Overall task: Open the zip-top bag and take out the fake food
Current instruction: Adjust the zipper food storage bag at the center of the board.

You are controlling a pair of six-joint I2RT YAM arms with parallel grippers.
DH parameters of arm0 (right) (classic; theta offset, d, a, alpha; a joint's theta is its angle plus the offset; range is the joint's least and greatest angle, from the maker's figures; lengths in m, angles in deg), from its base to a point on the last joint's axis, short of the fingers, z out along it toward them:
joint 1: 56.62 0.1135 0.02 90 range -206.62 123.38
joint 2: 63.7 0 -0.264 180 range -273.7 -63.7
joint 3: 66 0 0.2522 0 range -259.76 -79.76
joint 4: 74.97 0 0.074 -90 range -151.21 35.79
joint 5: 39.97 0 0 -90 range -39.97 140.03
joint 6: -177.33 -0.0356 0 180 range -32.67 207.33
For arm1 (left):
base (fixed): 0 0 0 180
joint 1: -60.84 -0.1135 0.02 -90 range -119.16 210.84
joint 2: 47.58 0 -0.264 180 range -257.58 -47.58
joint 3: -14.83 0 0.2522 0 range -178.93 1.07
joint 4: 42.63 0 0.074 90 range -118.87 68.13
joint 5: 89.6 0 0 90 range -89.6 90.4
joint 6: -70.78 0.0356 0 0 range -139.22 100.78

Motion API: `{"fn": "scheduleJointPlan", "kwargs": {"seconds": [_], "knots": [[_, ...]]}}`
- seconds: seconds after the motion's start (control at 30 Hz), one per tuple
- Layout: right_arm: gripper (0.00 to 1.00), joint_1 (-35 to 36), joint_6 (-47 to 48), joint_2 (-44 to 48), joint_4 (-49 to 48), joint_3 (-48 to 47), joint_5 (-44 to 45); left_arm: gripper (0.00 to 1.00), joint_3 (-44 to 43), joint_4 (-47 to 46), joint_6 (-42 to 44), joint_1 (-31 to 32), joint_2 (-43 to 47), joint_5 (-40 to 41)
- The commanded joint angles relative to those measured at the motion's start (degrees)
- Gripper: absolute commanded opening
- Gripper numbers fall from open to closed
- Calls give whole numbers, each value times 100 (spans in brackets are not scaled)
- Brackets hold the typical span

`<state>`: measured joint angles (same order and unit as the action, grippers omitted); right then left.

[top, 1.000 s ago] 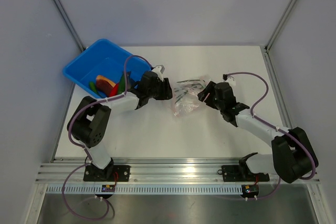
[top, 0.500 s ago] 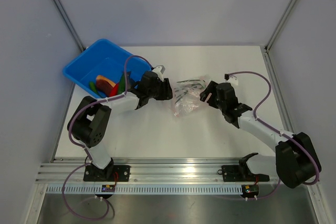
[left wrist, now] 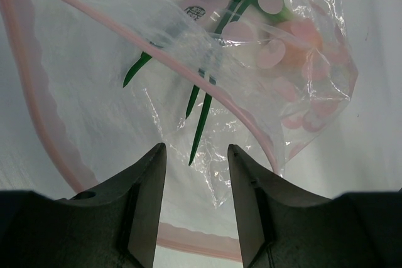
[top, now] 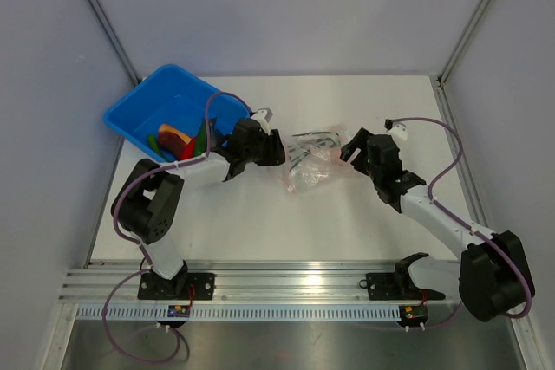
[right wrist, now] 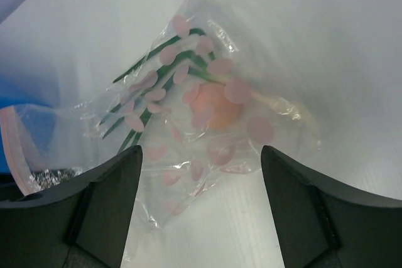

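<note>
The zip-top bag (top: 309,162) lies crumpled on the white table between my two grippers; it is clear with printed pink dots and holds a fake green onion. An orange-pink piece of fake food (right wrist: 217,108) shows inside it, also in the left wrist view (left wrist: 301,32). My left gripper (top: 277,148) is open at the bag's left edge, with the film and the pink zip strip (left wrist: 38,98) lying between and under its fingers (left wrist: 154,174). My right gripper (top: 349,150) is wide open and empty, just right of the bag (right wrist: 188,123).
A blue bin (top: 143,108) stands at the back left, behind my left arm. It holds an orange-tan piece with red and a green vegetable (top: 176,138). Frame posts rise at the back corners, and the table edge runs along the right.
My right gripper has drawn back to the right and slightly up, away from the bag's right edge. The left arm and the bag have stayed put.
</note>
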<state>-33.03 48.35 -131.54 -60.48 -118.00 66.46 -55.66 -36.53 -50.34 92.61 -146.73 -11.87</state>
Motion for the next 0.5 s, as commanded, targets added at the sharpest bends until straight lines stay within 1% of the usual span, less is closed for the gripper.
{"fn": "scheduleJointPlan", "kwargs": {"seconds": [0.0,0.07,0.13,0.23,0.37,0.47], "knots": [[83,-372,-144,322,24,62,37,47,92,-394,-53,14,247,-118],[83,-635,-215,402,-3,176,-209,47,101,-385,-26,14,248,-109],[82,-742,-276,473,-12,229,-228,47,83,-385,-52,14,221,-135],[81,-804,-347,464,-328,317,-175,47,83,-455,-105,14,142,-240],[76,-812,-461,96,-574,282,-245,47,109,-561,-193,14,89,-311],[76,-830,-593,-370,-662,89,-263,47,197,-692,-307,14,80,-372]]}}
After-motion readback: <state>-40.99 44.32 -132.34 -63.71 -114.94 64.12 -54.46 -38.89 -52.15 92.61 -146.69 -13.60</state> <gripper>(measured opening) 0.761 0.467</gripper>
